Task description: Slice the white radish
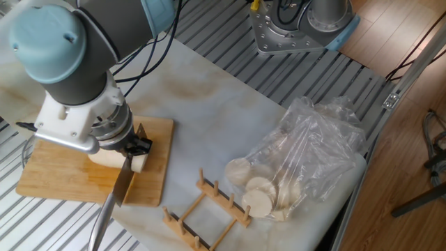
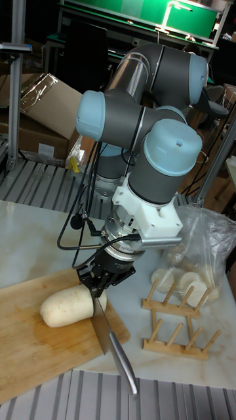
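The gripper [image 1: 132, 148] presses a knife [image 1: 122, 187] down into the white radish [image 1: 115, 160] on the wooden cutting board [image 1: 59, 176]. A clear bag of slices [image 1: 293, 167] lies beside a wooden rack [image 1: 205, 213].

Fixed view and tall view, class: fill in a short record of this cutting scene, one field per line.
Tool: knife, held by the gripper
Blade: pointing down at the radish's right end
Food: white radish, lying on its side
Surface: wooden cutting board
Nearby: wooden rack; clear bag of pale round slices
Loose slices on board: none visible
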`<state>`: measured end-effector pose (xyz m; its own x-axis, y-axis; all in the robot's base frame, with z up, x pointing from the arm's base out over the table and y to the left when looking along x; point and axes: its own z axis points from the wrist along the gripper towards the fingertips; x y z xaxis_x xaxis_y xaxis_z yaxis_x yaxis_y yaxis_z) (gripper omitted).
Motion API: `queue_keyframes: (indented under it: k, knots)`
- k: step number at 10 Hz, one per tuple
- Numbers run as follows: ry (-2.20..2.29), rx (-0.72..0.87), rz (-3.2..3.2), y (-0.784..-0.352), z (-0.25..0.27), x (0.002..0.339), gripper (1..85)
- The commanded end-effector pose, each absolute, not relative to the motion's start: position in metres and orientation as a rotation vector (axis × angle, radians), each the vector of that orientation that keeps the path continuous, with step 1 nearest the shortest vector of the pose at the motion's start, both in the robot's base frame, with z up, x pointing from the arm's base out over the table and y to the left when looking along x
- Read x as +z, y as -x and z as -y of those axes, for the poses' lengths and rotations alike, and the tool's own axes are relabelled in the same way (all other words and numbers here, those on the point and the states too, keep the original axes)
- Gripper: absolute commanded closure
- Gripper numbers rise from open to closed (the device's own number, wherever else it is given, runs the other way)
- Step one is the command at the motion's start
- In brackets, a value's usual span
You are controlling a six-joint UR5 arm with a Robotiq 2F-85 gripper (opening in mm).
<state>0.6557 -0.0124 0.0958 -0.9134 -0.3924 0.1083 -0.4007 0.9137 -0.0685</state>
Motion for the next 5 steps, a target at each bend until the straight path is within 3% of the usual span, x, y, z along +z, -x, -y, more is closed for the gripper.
queue_keyframes:
  k: [1,5]
  knots:
    - [-0.628,0.133,3.003,-0.6543,0.0112,0.0912,84.3]
    - [-0.657,0.151,3.012,-0.6515,0.0138,0.096,84.3]
